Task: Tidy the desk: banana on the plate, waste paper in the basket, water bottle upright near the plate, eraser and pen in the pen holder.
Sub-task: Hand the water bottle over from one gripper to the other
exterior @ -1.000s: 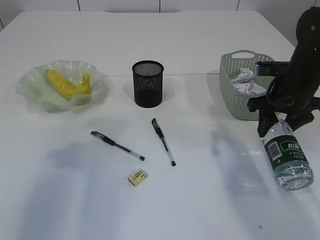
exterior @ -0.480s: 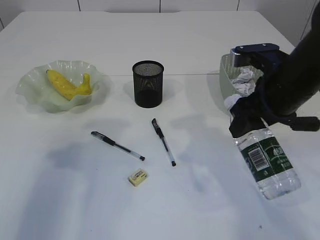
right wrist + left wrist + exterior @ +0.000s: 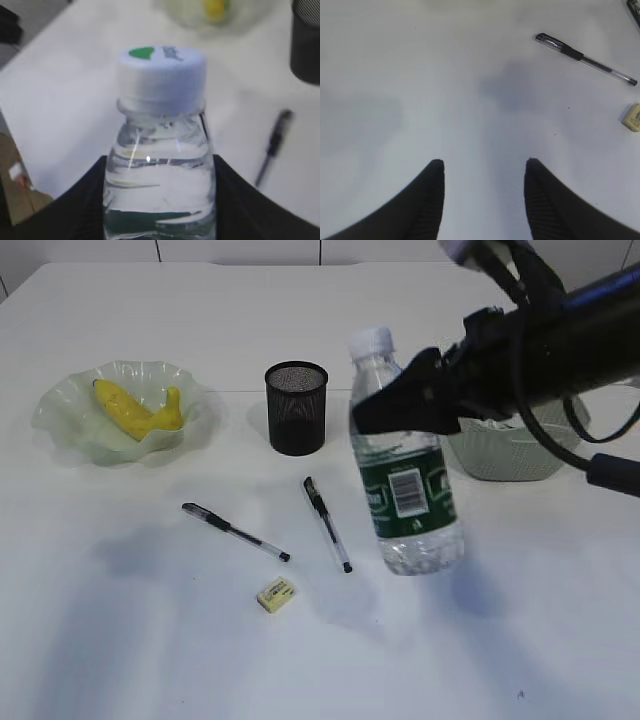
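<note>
Water bottle [image 3: 405, 480], clamped upright in the right claw [image 3: 400, 405], is mid-carry; next, set it down toward nine o'clock beside the plate [image 3: 65, 425]; left claw [image 3: 482, 172] open, empty.

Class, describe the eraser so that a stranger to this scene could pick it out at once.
Start at the black mesh pen holder mid-table. Two pens lie in front of it. Nearer the camera lies the eraser, a small pale-yellow block, the only blocky thing there.

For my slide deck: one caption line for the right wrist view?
Right tool grips a capped water bottle upright above the white table, a pen lying beyond.
</note>
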You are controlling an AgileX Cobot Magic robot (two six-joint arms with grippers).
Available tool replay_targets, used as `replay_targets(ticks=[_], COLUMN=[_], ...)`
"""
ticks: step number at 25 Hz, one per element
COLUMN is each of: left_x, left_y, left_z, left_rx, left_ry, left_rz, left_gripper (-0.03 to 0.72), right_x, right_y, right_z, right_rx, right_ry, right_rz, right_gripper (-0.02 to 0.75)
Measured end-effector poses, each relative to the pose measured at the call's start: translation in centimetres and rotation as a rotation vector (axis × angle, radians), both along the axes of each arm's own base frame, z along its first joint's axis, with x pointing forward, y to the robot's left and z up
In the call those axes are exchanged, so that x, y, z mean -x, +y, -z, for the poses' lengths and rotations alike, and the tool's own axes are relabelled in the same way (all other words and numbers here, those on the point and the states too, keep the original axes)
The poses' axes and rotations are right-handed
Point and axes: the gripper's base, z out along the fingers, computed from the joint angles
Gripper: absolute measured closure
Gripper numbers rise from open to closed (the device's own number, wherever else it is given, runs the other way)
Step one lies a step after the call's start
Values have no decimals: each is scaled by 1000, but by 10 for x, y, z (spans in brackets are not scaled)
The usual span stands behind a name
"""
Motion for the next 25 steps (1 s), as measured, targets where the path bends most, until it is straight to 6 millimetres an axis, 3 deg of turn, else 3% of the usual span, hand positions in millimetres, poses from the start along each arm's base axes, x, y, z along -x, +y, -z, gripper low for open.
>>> replay_targets(ticks=[9, 16, 25], left_x=[0, -2, -7], left_y=[0, 0, 2], left_z=[0, -2, -4], left_rx=[0, -1, -20], left_ry=[0, -32, -88], left_rz=[0, -2, -2], left_gripper=[335, 337, 337], right_x=[4, 13, 14], right_y=[17, 21, 21], right_z=[-33, -40, -41], right_rx=[-341, -414, -424], right_ry=[-205, -245, -246], right_rz=[-151, -259, -275], right_gripper=[337, 337, 337])
